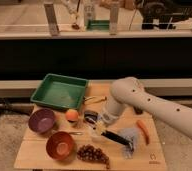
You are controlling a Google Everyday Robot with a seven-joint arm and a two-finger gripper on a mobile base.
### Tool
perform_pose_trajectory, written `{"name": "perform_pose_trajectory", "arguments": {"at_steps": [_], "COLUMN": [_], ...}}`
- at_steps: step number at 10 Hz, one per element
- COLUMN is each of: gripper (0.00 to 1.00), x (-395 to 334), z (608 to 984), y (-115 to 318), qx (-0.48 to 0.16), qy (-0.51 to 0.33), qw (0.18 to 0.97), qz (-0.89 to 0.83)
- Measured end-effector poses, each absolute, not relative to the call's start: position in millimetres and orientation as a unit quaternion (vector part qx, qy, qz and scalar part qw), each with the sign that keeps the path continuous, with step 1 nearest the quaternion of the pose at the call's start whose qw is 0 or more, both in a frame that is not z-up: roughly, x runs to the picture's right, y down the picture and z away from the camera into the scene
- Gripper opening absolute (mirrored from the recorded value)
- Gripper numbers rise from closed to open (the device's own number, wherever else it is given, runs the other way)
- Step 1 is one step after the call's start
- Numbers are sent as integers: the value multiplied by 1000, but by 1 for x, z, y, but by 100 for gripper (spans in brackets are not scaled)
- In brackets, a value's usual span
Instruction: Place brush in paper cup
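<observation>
Gripper [101, 128]: seen low over the wooden table [39, 159], at the end of the white arm, just right of the paper cup [90, 118]; the fingers are nearly closed; the brush's near end is most likely pinched between them.
Brush [117, 136]: held slantwise in the gripper, pointing toward the lower right; its dark handle is held in the air above a pale grey item [131, 141]; the carrot [142, 131] is seen near its far end, apart from it.
Paper cup: stood upright between the gripper and the orange fruit [72, 115]; its inside cannot be made out.
Handling, brush: judged light, stiff and thin; a smooth handle is likely to swivel in a two-finger pinch; it is best taken near the middle of the handle, across its width, so that it can be tipped upright without swinging.
Handling, cup: judged light and easily toppled; the brush should be lowered in from above, not pushed against the rim.
Step in hand: judged to be the moving of the held brush to the cup; the placing is not yet done.
</observation>
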State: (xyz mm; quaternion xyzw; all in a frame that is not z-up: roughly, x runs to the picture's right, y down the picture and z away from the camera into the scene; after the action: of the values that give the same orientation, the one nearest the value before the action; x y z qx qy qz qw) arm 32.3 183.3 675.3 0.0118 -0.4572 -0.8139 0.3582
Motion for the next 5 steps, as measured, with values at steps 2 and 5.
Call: {"name": "perform_pose_trajectory", "arguments": {"at_steps": [2, 5], "gripper": [5, 5], "x": [29, 26], "z": [683, 692], "y": [185, 184], "qx": [1, -8], "qy": [-459, -451], "qw": [356, 364], "qz": [-814, -815]}}
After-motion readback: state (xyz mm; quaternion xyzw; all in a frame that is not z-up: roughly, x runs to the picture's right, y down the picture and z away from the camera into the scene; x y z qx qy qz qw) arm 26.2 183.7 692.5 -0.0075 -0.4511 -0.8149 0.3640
